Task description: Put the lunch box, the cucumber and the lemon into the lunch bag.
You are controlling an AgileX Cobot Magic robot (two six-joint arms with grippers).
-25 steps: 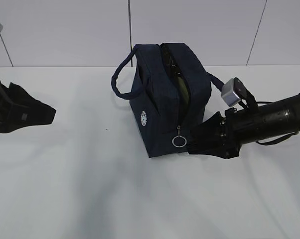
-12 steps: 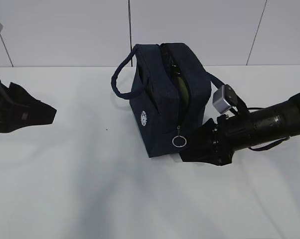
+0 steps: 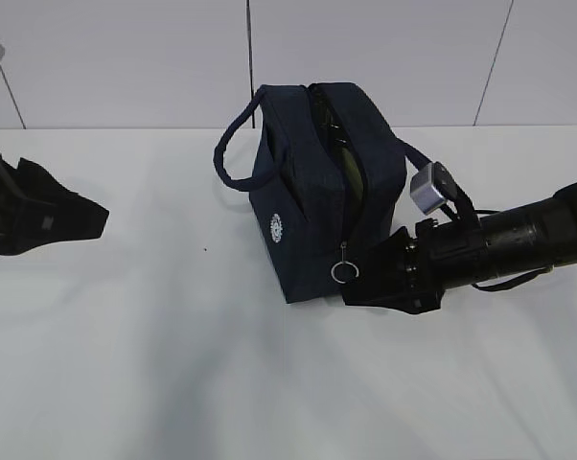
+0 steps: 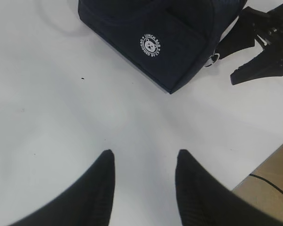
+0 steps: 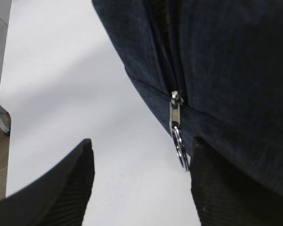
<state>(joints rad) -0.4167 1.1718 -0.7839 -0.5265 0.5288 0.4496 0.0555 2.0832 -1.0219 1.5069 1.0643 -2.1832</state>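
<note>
Your right gripper gapes at the ring pull.
Left gripper open, well apart from the lunch bag.

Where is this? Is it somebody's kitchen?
Probably not a kitchen; more likely a robot test room. A bare white table, plain white wall panels, and two robot arms around one lunch bag suggest that.

1. exterior view looks down at a slant across the counter toward the back wall.
2. left wrist view looks from afar at the lunch bag.
3. right wrist view sits close against its zipper pull; all 3 share it.
</note>
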